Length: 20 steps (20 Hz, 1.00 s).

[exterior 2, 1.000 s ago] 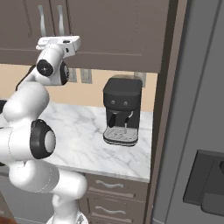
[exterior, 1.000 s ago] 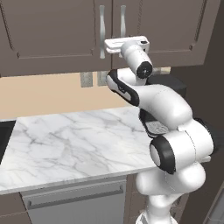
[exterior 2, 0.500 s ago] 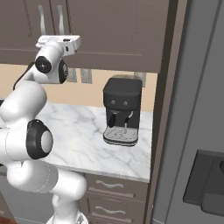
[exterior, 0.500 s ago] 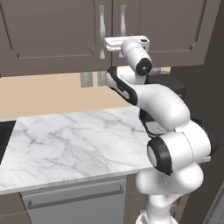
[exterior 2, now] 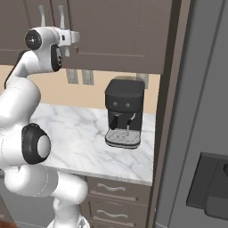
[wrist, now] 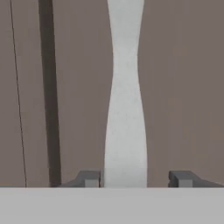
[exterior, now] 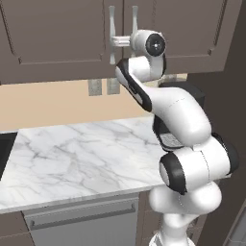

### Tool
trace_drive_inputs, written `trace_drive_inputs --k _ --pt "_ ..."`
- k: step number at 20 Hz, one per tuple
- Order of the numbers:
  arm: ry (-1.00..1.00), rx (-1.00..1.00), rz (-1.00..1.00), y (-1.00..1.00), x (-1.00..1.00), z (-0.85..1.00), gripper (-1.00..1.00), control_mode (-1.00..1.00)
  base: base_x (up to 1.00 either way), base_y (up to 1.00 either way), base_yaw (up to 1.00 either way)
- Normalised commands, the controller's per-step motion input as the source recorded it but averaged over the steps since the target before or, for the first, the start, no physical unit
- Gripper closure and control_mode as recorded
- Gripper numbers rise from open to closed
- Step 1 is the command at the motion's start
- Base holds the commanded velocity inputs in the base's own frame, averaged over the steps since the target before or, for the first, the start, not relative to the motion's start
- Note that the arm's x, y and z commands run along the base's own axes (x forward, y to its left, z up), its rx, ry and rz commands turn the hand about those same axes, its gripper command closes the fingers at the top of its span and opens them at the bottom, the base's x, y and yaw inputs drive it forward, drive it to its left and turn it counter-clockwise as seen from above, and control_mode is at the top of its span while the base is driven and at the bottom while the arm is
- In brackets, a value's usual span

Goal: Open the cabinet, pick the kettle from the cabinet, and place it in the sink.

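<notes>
The cabinet (exterior: 57, 33) (exterior 2: 116, 31) is a dark brown wall unit with both doors closed. My gripper (exterior: 116, 42) (exterior 2: 75, 36) (wrist: 135, 178) is up at the doors' meeting edge. It is open around the right door's curved silver handle (wrist: 124, 109). The handle runs upright between my two fingertips (wrist: 89, 178), just right of the dark seam between the doors. The left door's handle (exterior: 112, 29) stands free beside it. The kettle is hidden. A black strip of the sink (exterior: 4, 153) shows at the counter's left end.
A white marble counter (exterior: 81, 153) lies under the cabinet, with a grey drawer front and bar handle (exterior: 79, 216) below it. A black coffee machine (exterior 2: 124, 111) stands at the counter's right end, against a tall dark panel (exterior 2: 171, 111).
My wrist has risen and the hand has pushed in toward the doors. The fingers are still open around the right handle. The doors have not moved.
</notes>
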Motion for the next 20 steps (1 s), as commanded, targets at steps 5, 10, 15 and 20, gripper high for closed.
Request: trace_drive_inputs --k 5,10,15,20 --pt "0.31 -0.04 0.00 0.12 0.56 -0.15 1.00 -1.00 0.00 0.00 0.00" --pt "0.06 0.00 0.00 0.00 0.07 -0.46 1.00 -1.00 0.00 0.00 0.00" --pt "0.00 0.00 0.04 -0.05 -0.01 -0.50 1.00 -1.00 0.00 0.00 0.00" --pt "0.00 0.00 0.07 -0.40 -0.14 -0.17 1.00 -1.00 0.00 0.00 0.00"
